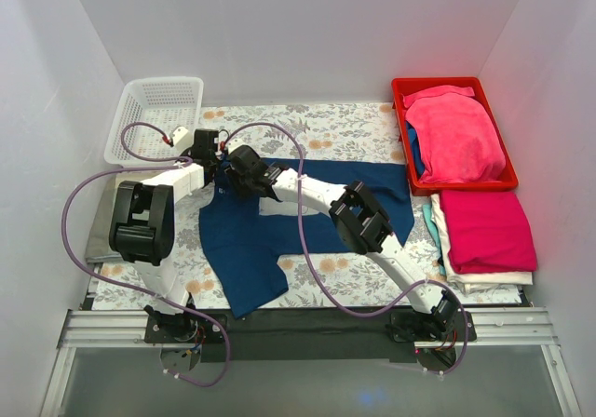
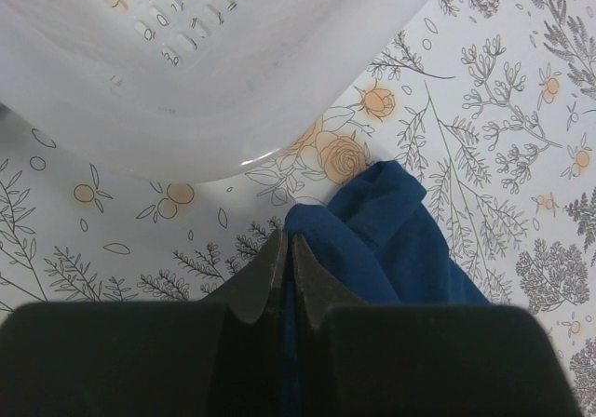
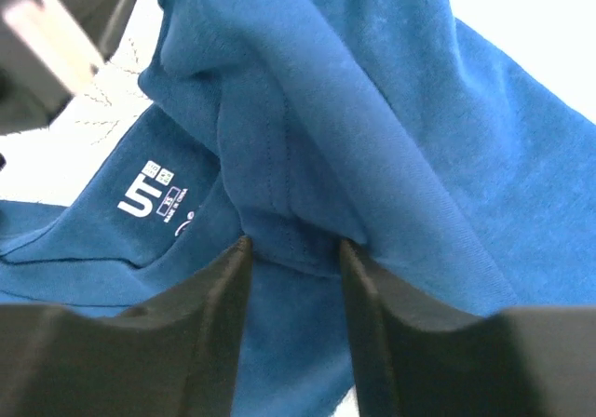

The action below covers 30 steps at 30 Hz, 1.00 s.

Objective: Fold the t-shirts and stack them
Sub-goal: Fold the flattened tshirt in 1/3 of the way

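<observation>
While navy t-shirt [image 1: 242, 249] lies rumpled | left gripper [image 2: 284, 240] clenched on its bunched knit | right gripper [image 3: 293, 245] parted around stitched fold

The t-shirt [image 1: 247, 254] between the black left fingers [image 2: 261, 277] is navy blue, with white lettering [image 3: 144, 194] just beyond the black right fingers [image 3: 223, 296]. The counter [image 1: 317, 133] under them is white with grey leaves and orange flowers. Beyond the left fingers the basket [image 1: 154, 110] is white; far right of both, a red tray [image 1: 438, 83] and pink shirts [image 1: 484, 226].
</observation>
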Available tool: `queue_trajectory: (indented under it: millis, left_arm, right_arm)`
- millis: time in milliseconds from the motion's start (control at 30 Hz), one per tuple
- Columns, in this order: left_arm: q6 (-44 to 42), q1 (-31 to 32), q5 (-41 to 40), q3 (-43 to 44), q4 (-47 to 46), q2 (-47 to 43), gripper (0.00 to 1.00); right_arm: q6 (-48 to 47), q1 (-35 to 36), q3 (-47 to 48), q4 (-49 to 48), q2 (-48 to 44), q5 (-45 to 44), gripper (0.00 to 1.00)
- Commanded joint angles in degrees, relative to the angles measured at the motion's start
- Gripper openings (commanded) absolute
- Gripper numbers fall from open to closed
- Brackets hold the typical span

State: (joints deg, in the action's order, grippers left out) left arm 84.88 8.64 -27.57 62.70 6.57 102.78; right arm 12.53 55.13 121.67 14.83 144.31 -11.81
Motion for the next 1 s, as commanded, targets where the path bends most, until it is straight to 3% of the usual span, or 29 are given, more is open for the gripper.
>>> queue_trajectory:
  millis: [0, 67, 100, 167, 467, 633, 733, 833, 967]
  left_arm:
    - [0.2, -0.65, -0.73, 1.73, 0.73, -0.3, 0.0]
    - [0.11, -0.73, -0.73, 1.64, 0.73, -0.39, 0.0]
    - [0.11, -0.73, -0.73, 1.73, 0.73, -0.3, 0.0]
    - [0.02, -0.82, -0.73, 1.64, 0.73, -0.48, 0.0]
    - [0.02, -0.91, -0.11, 1.64, 0.73, -1.09, 0.0]
    - [0.28, -0.91, 0.5, 1.46, 0.64, -0.92, 0.0]
    - [0.28, -0.91, 0.59, 1.03, 0.64, -0.83, 0.0]
    - [0.11, -0.91, 0.42, 0.94, 0.55, -1.0, 0.0]
    - [0.11, -0.91, 0.5, 0.94, 0.73, -1.35, 0.0]
  right_arm:
    - [-0.41, -0.12, 2.0, -0.86, 2.37, 1.18, 0.45]
    - [-0.32, -0.2, 2.08, -0.59, 2.64, 0.83, 0.38]
    - [-0.32, -0.2, 2.08, -0.59, 2.56, 0.13, 0.29]
    - [-0.58, -0.2, 2.17, -0.42, 2.38, -0.57, 0.25]
    - [-3.13, -0.2, 4.45, -0.77, -0.17, -3.3, 0.36]
    - [-3.74, -0.2, 4.54, -1.73, -0.52, -3.74, 0.33]
    - [-3.92, -0.2, 4.89, -2.0, 0.0, -3.39, 0.24]
    - [-3.83, -0.2, 4.81, -1.91, 0.27, -3.39, 0.04]
    - [-3.66, -0.2, 3.93, -1.65, -0.78, -4.97, 0.01]
